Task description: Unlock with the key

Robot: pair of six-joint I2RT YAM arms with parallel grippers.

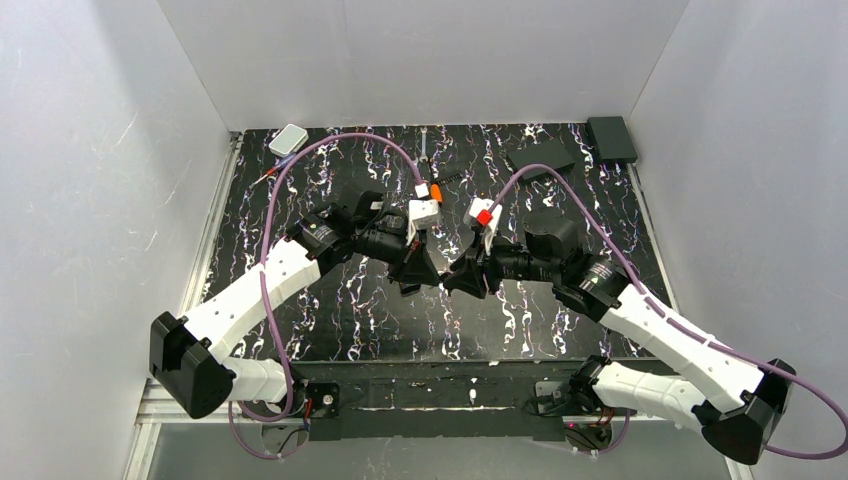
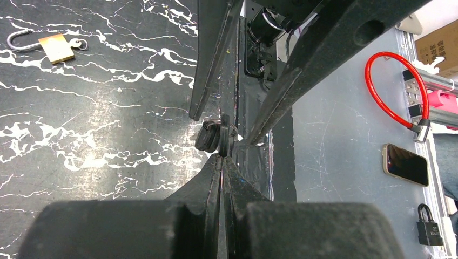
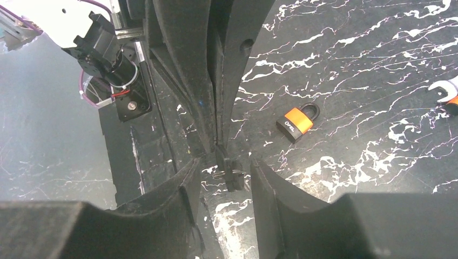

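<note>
My left gripper (image 2: pixel 221 156) is shut, pinching the key (image 2: pixel 214 135), a small dark-headed bunch on a wire ring that sticks out past its tips. The key (image 3: pixel 229 174) hangs between the two fingers of my right gripper (image 3: pixel 226 164), which stands open with a gap on each side of it. Both grippers meet tip to tip above the middle of the black marbled mat (image 1: pixel 330 300), left gripper (image 1: pixel 424 274) and right gripper (image 1: pixel 456 278). The key itself is hidden in the top view.
A brass padlock (image 2: pixel 54 47) lies on the mat to the left. An orange padlock (image 3: pixel 296 121) and a silver wrench (image 3: pixel 446 90) lie to the right. Off the mat are a red cable lock (image 2: pixel 389 97), a phone (image 2: pixel 405 164) and a black padlock (image 2: pixel 429 229).
</note>
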